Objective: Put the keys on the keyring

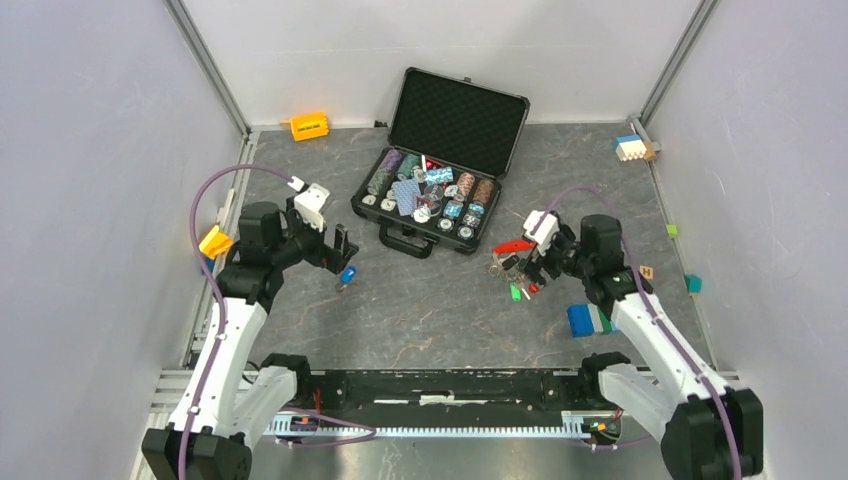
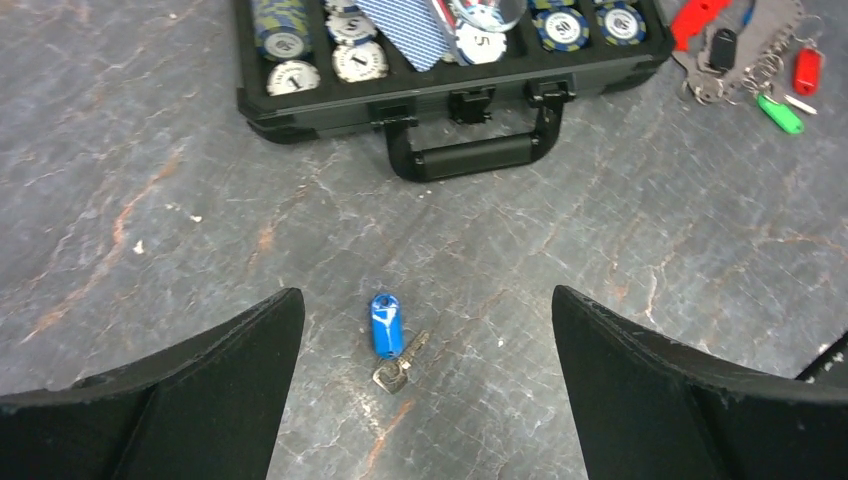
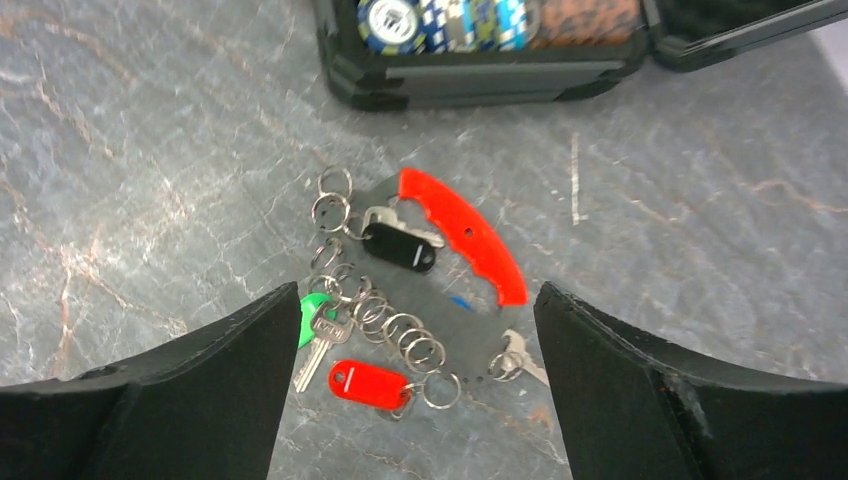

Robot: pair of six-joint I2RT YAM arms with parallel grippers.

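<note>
Left pincer (image 2: 425,297) gapes over blue-capped key (image 2: 386,325); right pincer (image 3: 417,290) gapes over keyring (image 3: 460,235).

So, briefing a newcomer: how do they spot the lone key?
Start at the open black chip case mid-table. Near its handle, under the left gripper, lies one blue-capped key, alone; the other keys cluster by the red fob.

White poker chips (image 2: 357,62) in the case (image 2: 330,108) show 1 and 5; other markings are unreadable.
</note>
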